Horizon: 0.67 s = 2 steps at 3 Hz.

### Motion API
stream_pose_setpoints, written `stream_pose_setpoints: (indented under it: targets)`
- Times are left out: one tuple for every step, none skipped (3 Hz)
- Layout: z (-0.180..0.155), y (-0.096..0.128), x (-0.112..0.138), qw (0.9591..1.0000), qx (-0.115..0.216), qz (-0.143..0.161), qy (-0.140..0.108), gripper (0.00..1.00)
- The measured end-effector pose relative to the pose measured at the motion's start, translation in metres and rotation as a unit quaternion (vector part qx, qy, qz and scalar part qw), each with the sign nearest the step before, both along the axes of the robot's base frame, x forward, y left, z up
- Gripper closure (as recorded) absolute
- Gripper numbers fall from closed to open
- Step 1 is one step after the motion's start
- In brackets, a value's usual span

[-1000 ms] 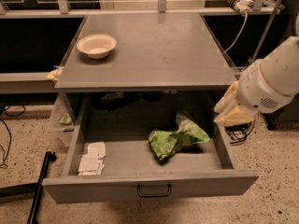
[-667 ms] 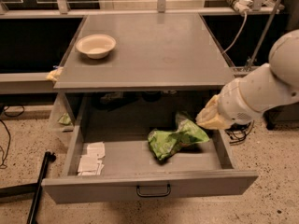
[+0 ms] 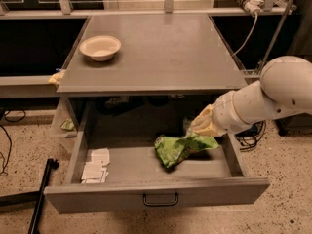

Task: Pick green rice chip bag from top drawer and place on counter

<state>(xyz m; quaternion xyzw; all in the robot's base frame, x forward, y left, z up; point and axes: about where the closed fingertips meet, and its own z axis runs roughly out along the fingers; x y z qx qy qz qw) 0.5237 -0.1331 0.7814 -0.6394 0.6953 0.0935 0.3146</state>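
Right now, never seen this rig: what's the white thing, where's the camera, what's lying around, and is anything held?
There is only one picture. It is taken from above and in front, looking down. Where the camera is mounted is not known.

The white thing is the robot's single arm, extending in from the right. The gripper at its tip is down inside the open drawer, at the right end of a crinkled green bag.

The bag lies on the drawer floor, and I cannot tell whether it is gripped. Some white paper packets lie at the drawer's left side.

Above the drawer is the grey counter, with a pale bowl near its back left corner.
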Motion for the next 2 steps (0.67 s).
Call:
stream_pose_setpoints:
  targets:
    - [-0.006, -0.001, 0.001, 0.9998, -0.014, 0.008, -0.015, 1.00]
    - [-0.022, -0.001, 0.011, 0.9987, -0.027, 0.023, -0.037, 0.81]
